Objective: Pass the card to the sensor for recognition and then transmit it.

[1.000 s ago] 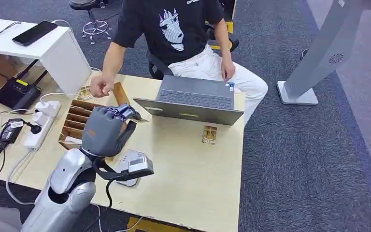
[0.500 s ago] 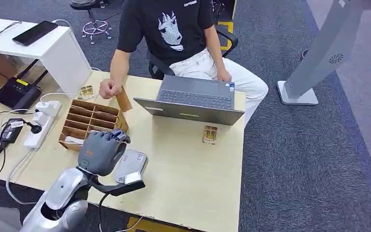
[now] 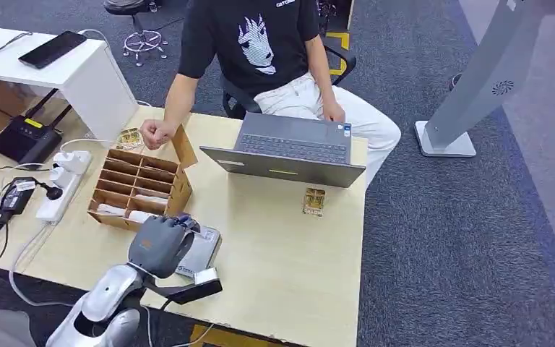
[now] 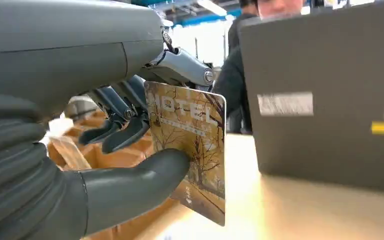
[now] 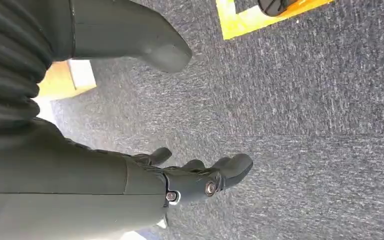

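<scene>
**Card at the sensor, handover not yet made**

The left hand [image 3: 160,244] hangs over the grey sensor [image 3: 201,249] on the table's near edge, just in front of the wooden compartment box [image 3: 139,186]. It carries the card [image 4: 192,150], a brown hotel key card, pinched between the thumb and the darker fingers [image 4: 125,134], with the other fingers curled in behind it. From the head view the hand hides the card, so whether it touches the sensor or only hovers above it cannot be told. The pickup looks done and the reading step is in hand; passing the card on, likely to the person [image 3: 260,50] seated behind the laptop [image 3: 289,152], is still left. The right hand [image 5: 200,180] hangs over the carpet, fingers loosely apart and holding nothing
</scene>
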Action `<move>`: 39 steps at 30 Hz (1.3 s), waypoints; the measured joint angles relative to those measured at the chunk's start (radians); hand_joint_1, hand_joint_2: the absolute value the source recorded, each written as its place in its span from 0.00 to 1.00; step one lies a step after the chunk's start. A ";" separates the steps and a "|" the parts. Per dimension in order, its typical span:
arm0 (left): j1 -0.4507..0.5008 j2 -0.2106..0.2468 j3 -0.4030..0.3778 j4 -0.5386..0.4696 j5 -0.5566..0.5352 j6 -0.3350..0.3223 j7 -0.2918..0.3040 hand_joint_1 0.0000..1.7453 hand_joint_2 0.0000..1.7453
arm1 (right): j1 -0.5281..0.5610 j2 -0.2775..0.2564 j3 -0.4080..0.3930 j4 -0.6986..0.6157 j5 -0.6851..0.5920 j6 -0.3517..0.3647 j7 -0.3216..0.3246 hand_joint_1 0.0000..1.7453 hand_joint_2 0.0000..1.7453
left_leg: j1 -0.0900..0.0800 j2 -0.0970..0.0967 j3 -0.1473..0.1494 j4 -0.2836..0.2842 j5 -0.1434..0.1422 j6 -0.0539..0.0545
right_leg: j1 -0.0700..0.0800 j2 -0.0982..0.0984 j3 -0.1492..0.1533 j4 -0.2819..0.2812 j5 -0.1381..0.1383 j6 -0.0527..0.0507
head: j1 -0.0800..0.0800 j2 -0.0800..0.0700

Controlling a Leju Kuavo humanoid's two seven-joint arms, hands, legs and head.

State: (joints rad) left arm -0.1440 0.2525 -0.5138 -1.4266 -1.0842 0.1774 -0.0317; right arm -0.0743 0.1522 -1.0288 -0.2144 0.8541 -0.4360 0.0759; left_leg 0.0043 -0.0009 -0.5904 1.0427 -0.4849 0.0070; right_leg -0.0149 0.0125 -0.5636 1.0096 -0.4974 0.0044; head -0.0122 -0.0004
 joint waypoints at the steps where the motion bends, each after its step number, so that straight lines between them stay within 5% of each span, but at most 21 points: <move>1: 0.000 -0.011 0.000 0.019 -0.002 0.002 -0.002 1.00 1.00 | 0.000 0.000 0.000 0.000 0.003 0.000 0.000 0.00 1.00 | 0.000 0.000 0.000 0.000 0.000 0.000 | 0.000 0.000 0.000 0.000 0.000 0.000 | 0.000 0.000; 20: 0.003 -0.093 0.036 0.227 -0.010 0.030 0.023 1.00 1.00 | 0.000 0.000 0.000 0.000 0.037 0.012 0.008 0.00 1.00 | 0.000 -0.001 0.001 0.000 0.000 0.000 | 0.000 -0.002 0.002 0.000 0.000 0.000 | 0.000 0.000; 30: 0.005 -0.099 0.096 0.230 -0.019 0.048 0.027 1.00 1.00 | 0.000 0.000 0.000 0.000 0.048 0.013 0.008 0.00 1.00 | 0.000 -0.001 0.002 0.000 0.001 -0.001 | 0.000 -0.002 0.002 0.000 0.000 0.000 | 0.000 0.000; 39: -0.008 -0.072 0.155 0.129 -0.006 0.051 0.026 1.00 1.00 | 0.001 0.000 0.000 0.000 0.057 0.013 0.006 0.00 1.00 | 0.000 -0.001 0.001 0.000 0.001 -0.001 | 0.000 -0.001 0.001 0.001 0.000 0.000 | 0.000 0.000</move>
State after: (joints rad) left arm -0.1517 0.1808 -0.3586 -1.2974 -1.0899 0.2289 -0.0057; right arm -0.0736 0.1522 -1.0288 -0.2144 0.9110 -0.4227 0.0820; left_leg 0.0046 -0.0017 -0.5895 1.0425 -0.4842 0.0061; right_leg -0.0147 0.0110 -0.5627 1.0101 -0.4971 0.0039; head -0.0122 -0.0008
